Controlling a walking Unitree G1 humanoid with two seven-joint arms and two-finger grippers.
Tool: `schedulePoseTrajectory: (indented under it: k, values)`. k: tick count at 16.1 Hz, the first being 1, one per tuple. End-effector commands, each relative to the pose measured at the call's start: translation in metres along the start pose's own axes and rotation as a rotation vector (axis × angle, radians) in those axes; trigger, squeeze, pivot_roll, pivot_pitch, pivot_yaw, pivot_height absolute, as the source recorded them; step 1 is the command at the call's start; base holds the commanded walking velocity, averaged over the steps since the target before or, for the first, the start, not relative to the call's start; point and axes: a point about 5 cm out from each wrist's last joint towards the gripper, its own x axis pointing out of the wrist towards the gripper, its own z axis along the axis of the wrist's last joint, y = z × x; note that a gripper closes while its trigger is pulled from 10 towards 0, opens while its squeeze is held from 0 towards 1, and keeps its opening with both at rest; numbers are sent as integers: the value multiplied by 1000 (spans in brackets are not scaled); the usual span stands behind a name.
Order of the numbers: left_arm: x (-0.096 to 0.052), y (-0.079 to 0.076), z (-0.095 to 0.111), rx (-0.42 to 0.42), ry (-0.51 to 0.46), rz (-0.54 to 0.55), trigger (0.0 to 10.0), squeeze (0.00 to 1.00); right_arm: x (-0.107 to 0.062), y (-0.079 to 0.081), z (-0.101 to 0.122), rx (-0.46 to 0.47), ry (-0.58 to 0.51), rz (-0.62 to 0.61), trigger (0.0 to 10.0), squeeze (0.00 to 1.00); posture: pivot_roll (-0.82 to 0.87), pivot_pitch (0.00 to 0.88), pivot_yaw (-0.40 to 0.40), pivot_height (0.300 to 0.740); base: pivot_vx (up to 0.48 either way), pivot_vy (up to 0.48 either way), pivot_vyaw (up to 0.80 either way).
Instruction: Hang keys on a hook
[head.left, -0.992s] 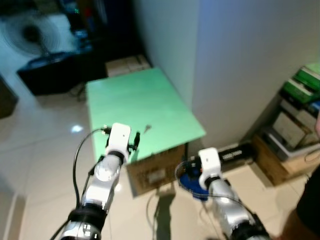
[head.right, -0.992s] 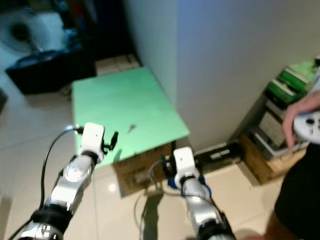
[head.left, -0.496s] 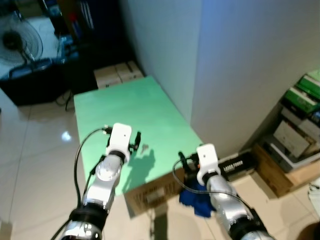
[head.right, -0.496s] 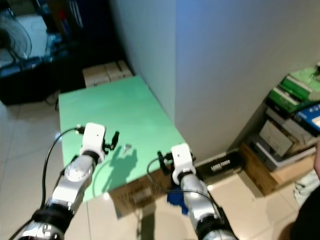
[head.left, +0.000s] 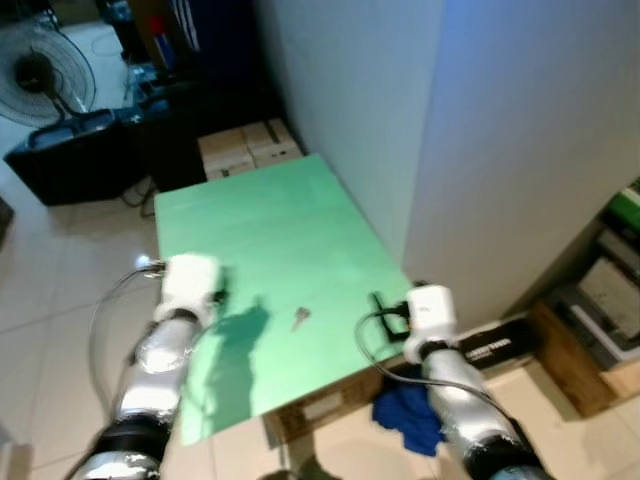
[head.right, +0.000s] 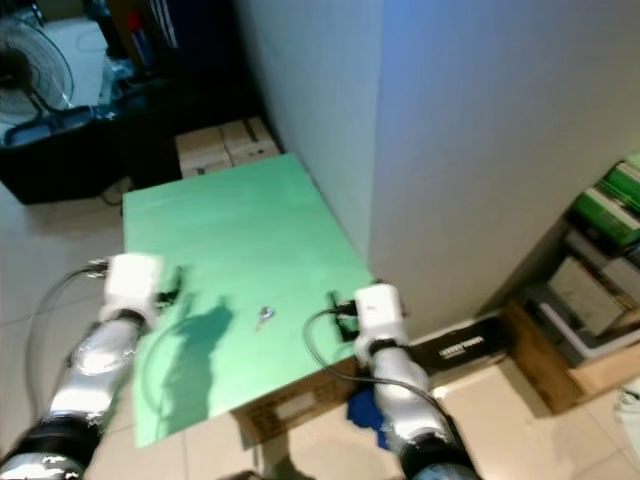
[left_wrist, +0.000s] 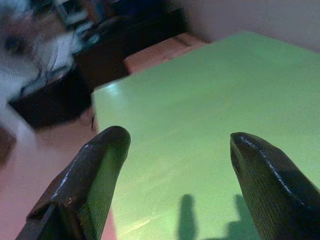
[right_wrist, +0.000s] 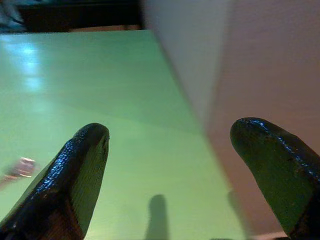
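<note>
— Keys (head.left: 300, 318)?
— Lying flat on the green worktop (head.left: 270, 220), toward its near edge, between the two arms, touching neither.
— Left gripper (left_wrist: 175, 145)?
— Fingers spread wide, empty, hovering above the worktop's left side.
— Right gripper (right_wrist: 172, 145)?
— Also splayed apart, holding nothing, over the near right corner beside the wall (head.left: 480, 140). Keys blurred past one finger.
</note>
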Motion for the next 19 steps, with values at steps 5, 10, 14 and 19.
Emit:
schedulePoseTrajectory:
  k: [5, 10, 14, 19]
  values:
    - [-43, -30, -49, -304, 66, -106, 10000, 0, -5, 4, -8, -2, 11, -6, 10000, 0, -69, 0, 95, 740, 0, 0, 0]
    - [-43, -45, -36, -403, -70, -207, 10000, 0, -9, 2, -5, 12, -51, -7, 10000, 0, -75, 0, 77, 740, 0, 0, 0]
    - [-41, -54, -45, -354, -37, -239, 10000, 0, -10, 2, -7, -30, -33, 1, 10000, 0, -83, 0, 82, 740, 0, 0, 0]
    - [-33, -48, -47, -359, -29, -218, 10000, 0, -4, 1, 3, -22, -79, -33, 10000, 0, -86, 0, 87, 740, 0, 0, 0]
